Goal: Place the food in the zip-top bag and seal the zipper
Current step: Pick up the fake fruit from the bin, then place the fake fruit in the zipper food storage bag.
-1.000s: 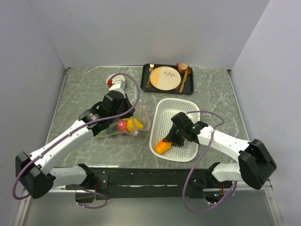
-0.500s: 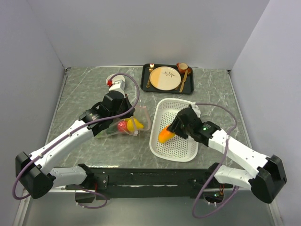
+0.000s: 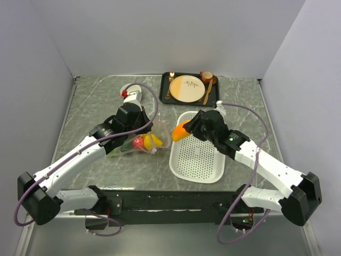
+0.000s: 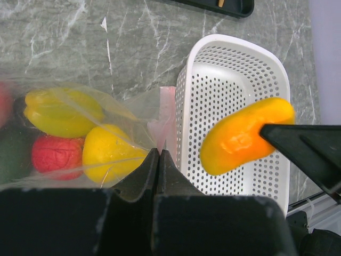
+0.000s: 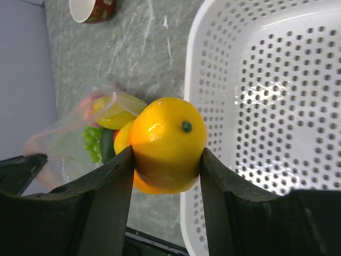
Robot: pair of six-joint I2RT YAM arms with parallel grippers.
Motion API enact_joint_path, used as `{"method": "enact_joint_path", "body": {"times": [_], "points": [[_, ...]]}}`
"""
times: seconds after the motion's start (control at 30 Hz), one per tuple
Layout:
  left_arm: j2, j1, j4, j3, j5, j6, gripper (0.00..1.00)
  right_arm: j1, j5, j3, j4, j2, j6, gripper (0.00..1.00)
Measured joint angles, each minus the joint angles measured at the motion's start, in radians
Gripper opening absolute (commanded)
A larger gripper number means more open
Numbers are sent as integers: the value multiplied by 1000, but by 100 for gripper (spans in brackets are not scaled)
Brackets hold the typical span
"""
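Observation:
The clear zip-top bag (image 3: 139, 140) lies left of the white basket (image 3: 198, 165), with red, yellow and green toy fruits inside (image 4: 64, 138). My left gripper (image 4: 159, 153) is shut on the bag's pale pink mouth strip (image 4: 166, 114) and holds the mouth up. My right gripper (image 3: 186, 129) is shut on an orange-yellow toy fruit (image 3: 180, 129) and holds it in the air over the basket's far left rim, just right of the bag mouth. The fruit also shows in the left wrist view (image 4: 242, 136) and between my fingers in the right wrist view (image 5: 166, 143).
The white perforated basket (image 5: 277, 106) holds nothing I can see. A black tray (image 3: 190, 101) with a plate, cutlery and a red cup (image 3: 206, 77) stands at the back. A small white object (image 3: 133, 96) lies at the back left.
My right gripper lifted the orange-yellow fruit out of the basket's near left corner and carried it up and to the far left, toward the bag mouth. The left arm has not moved.

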Motion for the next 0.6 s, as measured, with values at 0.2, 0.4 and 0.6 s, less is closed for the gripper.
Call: {"method": "enact_joint_path", "body": {"times": [0.2, 0.4, 0.6], "points": [[0, 0, 0, 0, 0, -1, 1, 0, -95, 0, 164, 139, 30, 10], [0, 0, 0, -1, 0, -4, 1, 8, -211, 27, 293, 290, 49, 12], [0, 0, 0, -2, 0, -4, 1, 45, -299, 49, 390, 357, 48, 18]]}}
